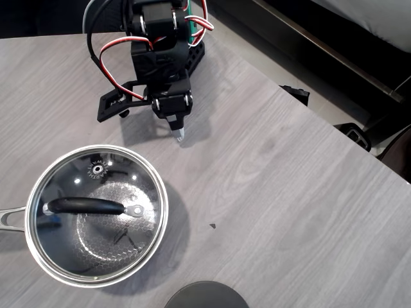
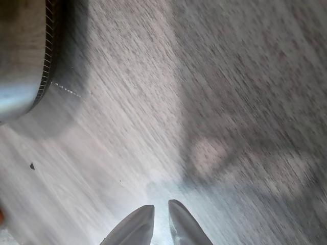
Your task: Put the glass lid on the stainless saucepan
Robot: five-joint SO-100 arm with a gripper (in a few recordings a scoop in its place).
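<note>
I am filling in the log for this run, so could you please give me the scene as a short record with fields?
lid: the glass lid sits on the saucepan, its black handle lying across the middle
saucepan: the saucepan stands at the lower left of the table in the overhead view, its steel handle pointing left
gripper: the gripper is apart from the saucepan, over bare table, holding nothing, fingertips nearly together
table: grey wood-grain table
other: a dark round disc at the bottom edge of the overhead view
task state: lid looks in place

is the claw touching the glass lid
Apart. The overhead view shows bare table between the claw and the glass lid, which sits on the saucepan.
</note>
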